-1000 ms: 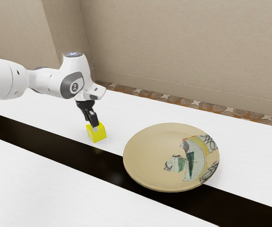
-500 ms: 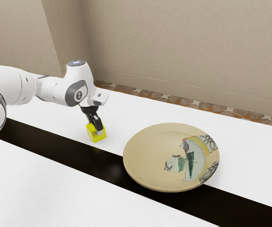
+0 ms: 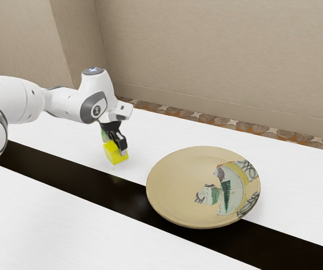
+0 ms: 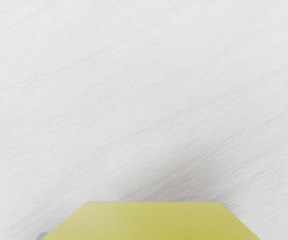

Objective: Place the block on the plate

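Black fingers (image 3: 122,143) were clamped on smooth yellow cube-shaped block (image 3: 115,153), tilted, just above white bench (image 3: 66,140). Broad tan ceramic-looking plate (image 3: 175,185) lay apart from block, toward exterior view's right; carry likely needed sideways travel that way, high enough to clear rim.

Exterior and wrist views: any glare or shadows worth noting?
Exterior view: bright, nearly washed-out white tabletop, faint sheen on the dark strip. Wrist view: soft-edged grey shadow on the tabletop beside the yellow block, no harsh glare.
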`<action>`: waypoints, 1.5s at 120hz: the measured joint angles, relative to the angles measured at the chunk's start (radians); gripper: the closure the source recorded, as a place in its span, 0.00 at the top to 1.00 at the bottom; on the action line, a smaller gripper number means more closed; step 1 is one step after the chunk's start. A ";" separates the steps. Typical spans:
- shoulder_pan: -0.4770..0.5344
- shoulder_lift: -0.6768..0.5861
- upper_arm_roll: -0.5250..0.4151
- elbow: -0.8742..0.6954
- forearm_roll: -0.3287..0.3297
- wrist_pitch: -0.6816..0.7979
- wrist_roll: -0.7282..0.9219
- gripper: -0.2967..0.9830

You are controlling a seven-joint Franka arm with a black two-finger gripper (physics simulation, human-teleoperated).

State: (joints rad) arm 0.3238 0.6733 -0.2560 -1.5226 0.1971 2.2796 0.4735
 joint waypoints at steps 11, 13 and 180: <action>-0.032 -0.055 0.000 -0.006 -0.001 -0.001 -0.017 0.51; -0.041 -0.067 0.000 -0.007 -0.001 -0.001 -0.020 0.51; -0.460 -0.546 0.246 -0.200 -0.107 -0.282 -0.274 0.76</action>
State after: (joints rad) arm -0.1359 0.1273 -0.0105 -1.7222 0.0896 1.9977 0.1995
